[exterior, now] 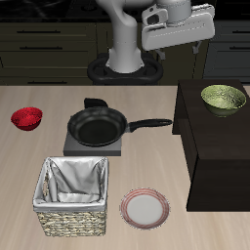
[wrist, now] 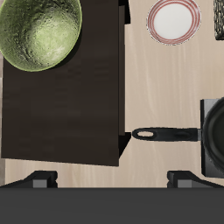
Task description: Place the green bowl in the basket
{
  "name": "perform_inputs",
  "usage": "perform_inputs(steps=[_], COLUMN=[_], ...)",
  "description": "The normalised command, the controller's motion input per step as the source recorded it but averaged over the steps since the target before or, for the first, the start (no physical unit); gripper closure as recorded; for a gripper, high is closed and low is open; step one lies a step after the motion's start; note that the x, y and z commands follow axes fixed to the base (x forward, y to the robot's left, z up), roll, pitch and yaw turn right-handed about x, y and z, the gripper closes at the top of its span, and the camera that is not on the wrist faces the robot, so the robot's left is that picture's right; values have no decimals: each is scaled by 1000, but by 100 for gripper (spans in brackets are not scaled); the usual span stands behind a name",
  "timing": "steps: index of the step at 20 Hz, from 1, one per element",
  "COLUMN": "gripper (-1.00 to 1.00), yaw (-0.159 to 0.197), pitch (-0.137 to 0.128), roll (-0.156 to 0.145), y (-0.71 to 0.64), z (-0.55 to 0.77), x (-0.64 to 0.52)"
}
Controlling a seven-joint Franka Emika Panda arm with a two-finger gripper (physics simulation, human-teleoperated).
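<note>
The green bowl (exterior: 224, 98) stands upright on a dark brown cabinet (exterior: 210, 146) at the table's side; the wrist view shows its speckled inside (wrist: 39, 33). The wicker basket (exterior: 73, 197) with grey-white lining stands near the table's front edge, far from the bowl; only its edge shows in the wrist view (wrist: 219, 16). My gripper (exterior: 178, 37) hangs high above the table's back, short of the bowl. In the wrist view the gripper (wrist: 112, 180) is open and empty, its fingertips (wrist: 39, 181) wide apart.
A black frying pan (exterior: 98, 127) sits on a grey burner plate (exterior: 95, 146) mid-table, its handle (wrist: 166, 134) pointing toward the cabinet. A small red bowl (exterior: 26, 118) stands at the far side. A pink-rimmed plate (exterior: 145, 208) lies beside the basket.
</note>
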Motion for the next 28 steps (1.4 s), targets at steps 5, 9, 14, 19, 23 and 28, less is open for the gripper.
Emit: perform_inputs(steps=[5,9,14,19,23,28], gripper=[-100,-100,-100,-100,-100,-100], yaw=[-10,-29,-23,-24,-13,10], pitch=[-42,-33,8,28,12,8], roll=[-22,-63,-70,-44,-56,-8], y=[236,46,21,-35,77,103], z=[215,163,47,-18,-4,-59], x=[288,371,484,320,350,174])
